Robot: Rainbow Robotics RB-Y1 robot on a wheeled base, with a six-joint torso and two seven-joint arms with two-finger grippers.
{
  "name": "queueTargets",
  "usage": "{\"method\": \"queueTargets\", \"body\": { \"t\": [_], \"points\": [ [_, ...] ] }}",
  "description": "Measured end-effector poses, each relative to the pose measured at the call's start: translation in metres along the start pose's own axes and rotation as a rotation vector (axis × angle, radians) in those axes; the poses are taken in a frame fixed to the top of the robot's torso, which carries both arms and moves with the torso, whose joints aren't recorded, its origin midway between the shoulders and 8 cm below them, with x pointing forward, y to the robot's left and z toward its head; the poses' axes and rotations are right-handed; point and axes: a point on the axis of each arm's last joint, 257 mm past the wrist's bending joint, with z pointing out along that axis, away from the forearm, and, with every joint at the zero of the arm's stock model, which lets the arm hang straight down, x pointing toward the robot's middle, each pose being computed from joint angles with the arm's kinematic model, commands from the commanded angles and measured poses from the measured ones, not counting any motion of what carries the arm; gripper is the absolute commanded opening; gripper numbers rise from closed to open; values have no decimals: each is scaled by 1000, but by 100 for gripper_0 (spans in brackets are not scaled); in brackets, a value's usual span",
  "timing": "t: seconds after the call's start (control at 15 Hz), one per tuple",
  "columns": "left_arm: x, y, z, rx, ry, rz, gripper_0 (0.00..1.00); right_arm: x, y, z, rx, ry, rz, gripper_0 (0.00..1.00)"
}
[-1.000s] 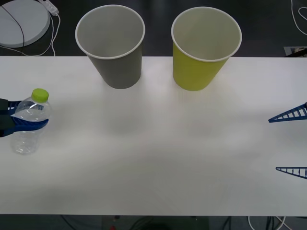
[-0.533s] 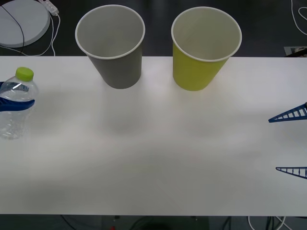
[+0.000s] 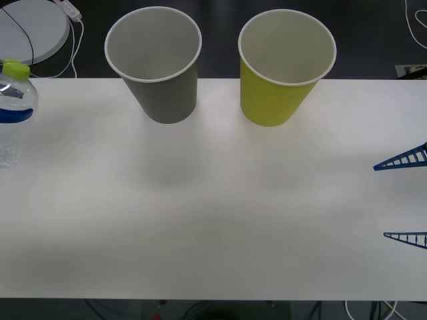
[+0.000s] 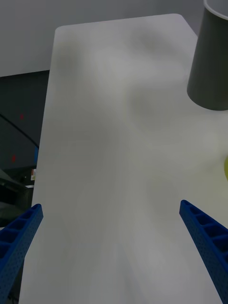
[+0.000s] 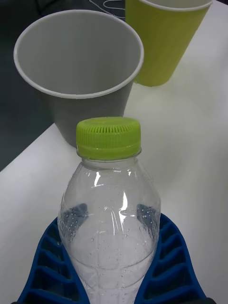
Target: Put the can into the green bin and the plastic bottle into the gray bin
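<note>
Mostly bare white table [image 3: 213, 220] w/ dark floor [image 3: 220, 40] behind both bins

white table [image 3: 213, 227] fills frame; dark floor [image 3: 220, 40] behind; round white disc [image 3: 30, 30] with cables upper left.

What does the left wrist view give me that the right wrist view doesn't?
Left wrist view alone: the plastic bottle upright, clamped at its body by the left gripper, lime cap on, and the gray bin's white inside, with nothing visible in it.

Right wrist view alone: the right gripper open above a bare stretch of the table, holding nothing.

Both: the gray bin standing on the table, and some of the green bin, which in the right wrist view is just a sliver at the picture's edge.
</note>
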Motion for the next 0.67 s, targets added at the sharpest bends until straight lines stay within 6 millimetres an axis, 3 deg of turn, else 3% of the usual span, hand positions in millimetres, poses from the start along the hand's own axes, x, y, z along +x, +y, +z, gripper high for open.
{"method": "queueTargets", "body": {
  "t": [0.67],
  "points": [
    [-45,12,-16,-21,82,-45,0,0,0,0,0,0,0,100]
  ]
}}
